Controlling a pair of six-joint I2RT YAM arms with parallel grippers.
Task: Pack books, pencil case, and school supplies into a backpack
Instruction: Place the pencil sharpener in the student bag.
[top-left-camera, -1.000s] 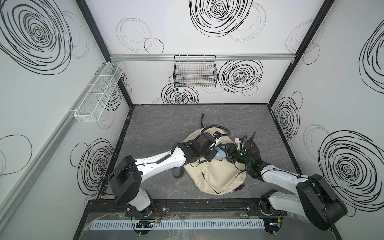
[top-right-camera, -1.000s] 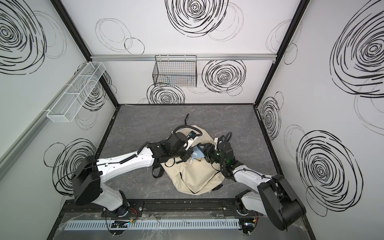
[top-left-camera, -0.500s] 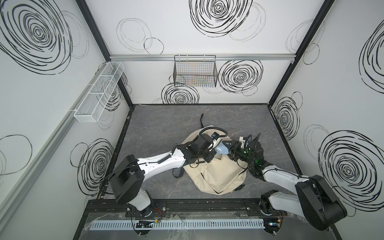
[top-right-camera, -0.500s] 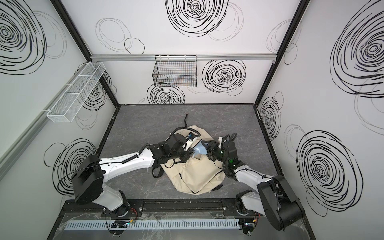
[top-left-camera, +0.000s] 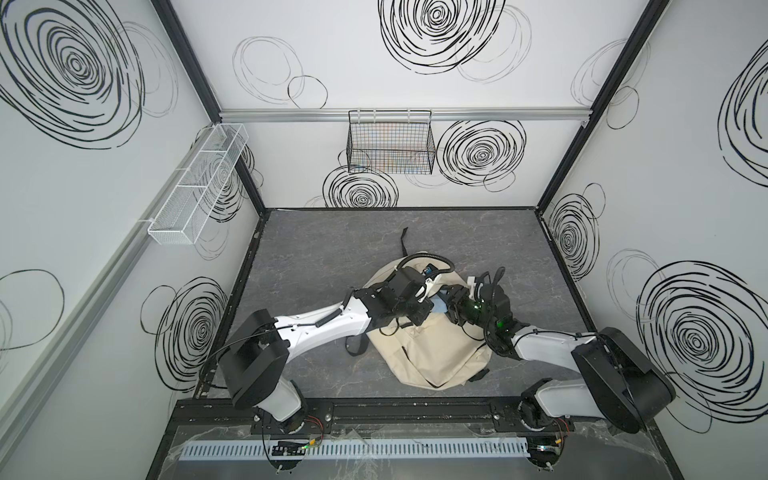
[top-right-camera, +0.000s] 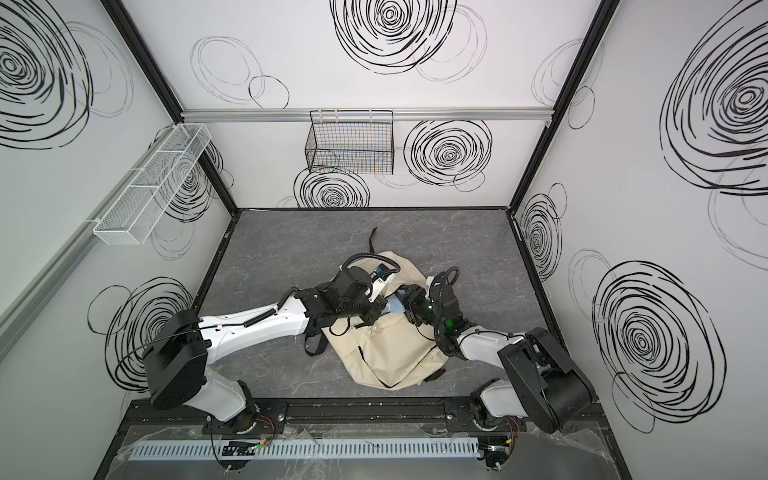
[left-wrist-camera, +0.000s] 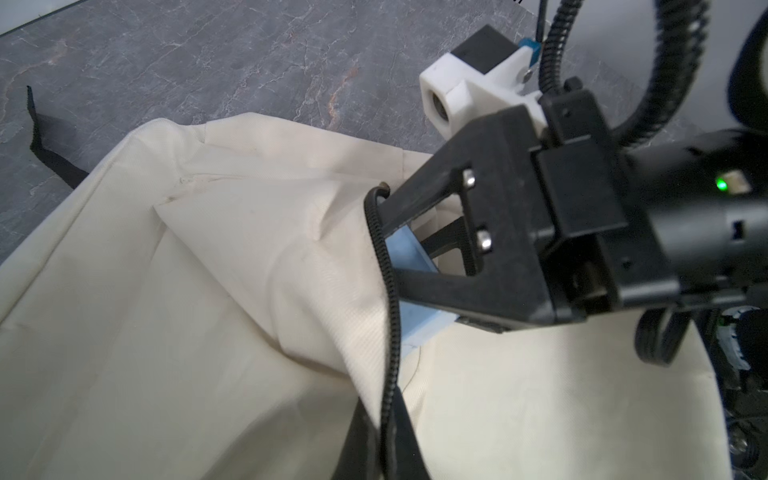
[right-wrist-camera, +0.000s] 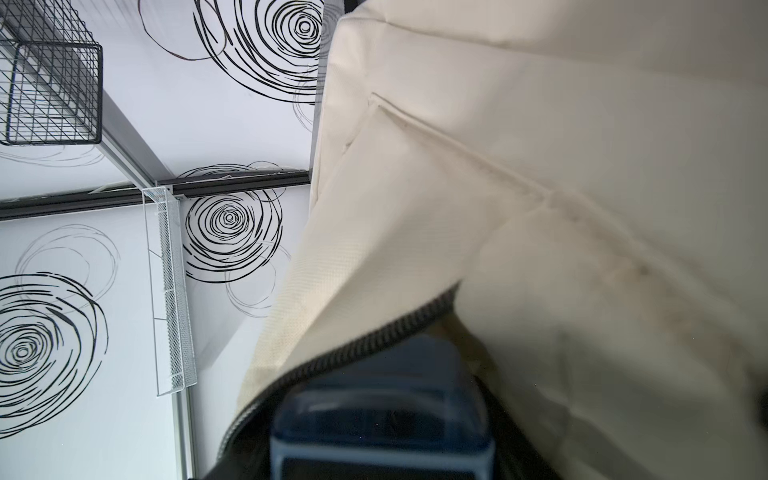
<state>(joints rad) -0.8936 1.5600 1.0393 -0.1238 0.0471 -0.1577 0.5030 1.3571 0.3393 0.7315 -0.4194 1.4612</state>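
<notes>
The cream-beige backpack (top-left-camera: 432, 357) (top-right-camera: 390, 353) lies floppy at the front middle of the grey table. My left gripper (top-left-camera: 428, 311) (left-wrist-camera: 386, 449) is shut on the backpack's black zip edge (left-wrist-camera: 388, 291) and holds that flap up. My right gripper (top-left-camera: 453, 303) (left-wrist-camera: 399, 245) is shut on the school supplies, a light blue pencil sharpener (top-left-camera: 439, 306) (left-wrist-camera: 409, 253). The sharpener (right-wrist-camera: 382, 415) sits at the mouth of the opening, partly under the raised flap (right-wrist-camera: 540, 208). The books and the pencil case are out of view.
A black wire basket (top-left-camera: 390, 143) hangs on the back wall. A white mesh shelf (top-left-camera: 199, 187) hangs on the left wall. One black strap (top-left-camera: 403, 243) trails behind the backpack. Another strap loops (top-left-camera: 357, 345) lie to its left, under my left arm.
My right gripper has brought the sharpener a little leftward, further under the raised flap, so less of it shows from above. My left gripper has kept its hold on the zip edge.
</notes>
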